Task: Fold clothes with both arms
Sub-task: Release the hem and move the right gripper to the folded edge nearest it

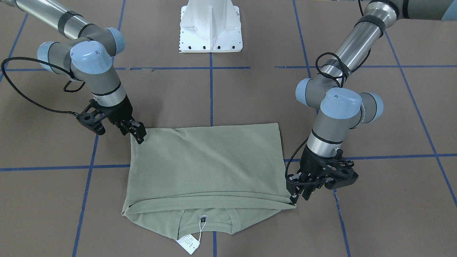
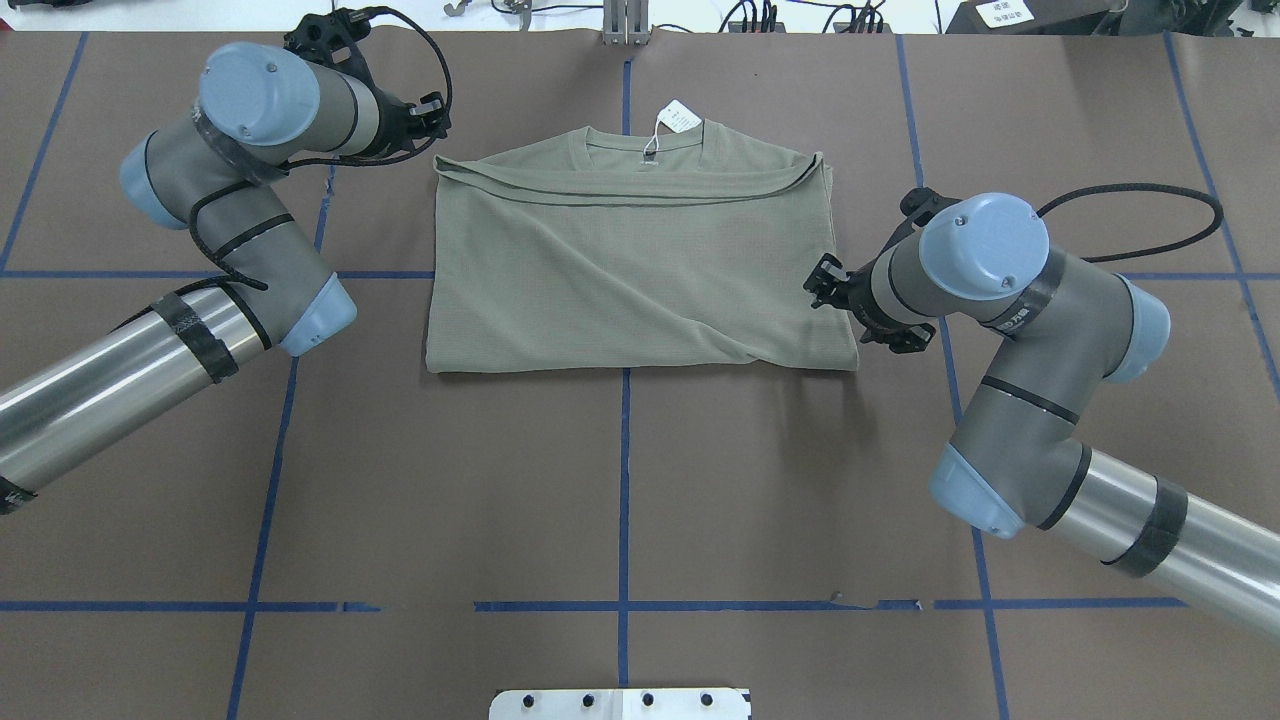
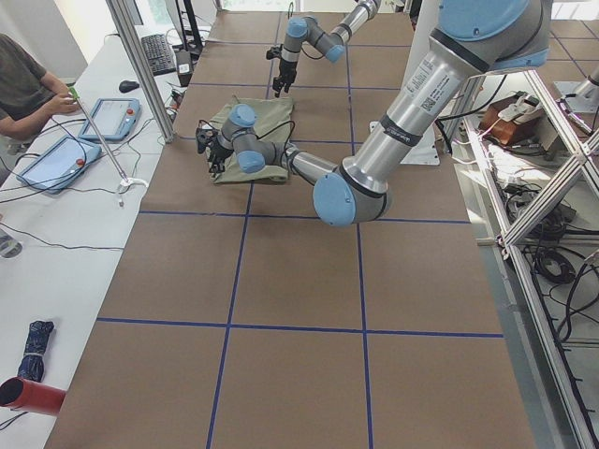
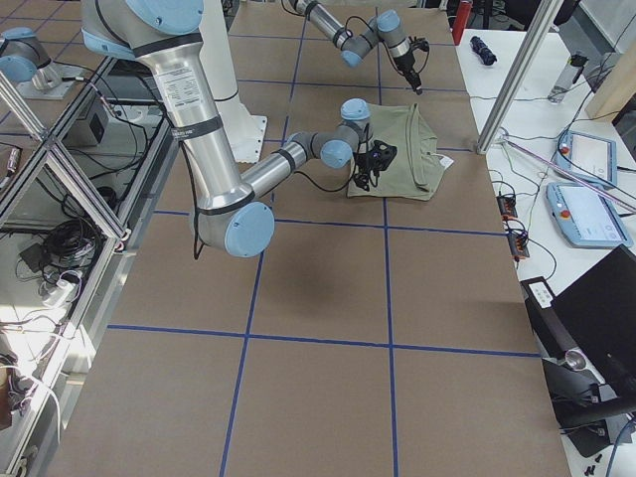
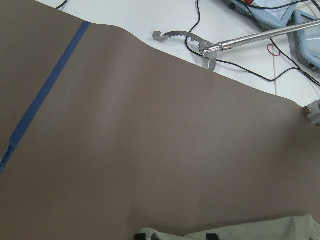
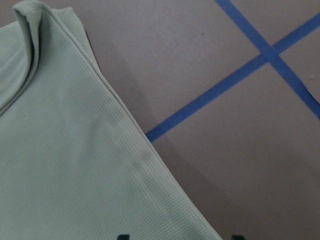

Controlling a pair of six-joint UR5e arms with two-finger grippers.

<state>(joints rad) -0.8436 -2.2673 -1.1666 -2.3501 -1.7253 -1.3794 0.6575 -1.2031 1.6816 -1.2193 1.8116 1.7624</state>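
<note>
Two arms: silver-grey tubes with light-blue joint caps and black cables. The right arm (image 1: 89, 67) and the left arm (image 1: 339, 107) flank the cloth, and nothing stands between them and it.
Shirt: the sage-green shirt (image 1: 207, 164) is a fine ribbed knit. It lies flat on the table between the arms, folded into a rough rectangle. Its round neck points to the operators' side, with a white hang tag (image 1: 188, 244) on string at the collar.
Right gripper: the black right gripper (image 1: 138, 135) sits at the shirt's side edge, toward the base-side corner. Its wrist view shows two dark tips set well apart over the cloth's edge, so the claw is spread wide.
Left gripper: the black left gripper (image 1: 297, 197) sits at the corner of the folded-over layer. It is part open above the table and pinches no cloth.
Table: a matte brown cover (image 1: 250, 100) crossed by blue tape lines (image 1: 211, 92).
Base: the white base block (image 1: 210, 26) stands well apart from the shirt.
Side bench: a seated person (image 3: 23, 89) near a tablet (image 3: 112, 117). A toothed metal grabber (image 5: 200, 42) lies just beyond the table's edge.
</note>
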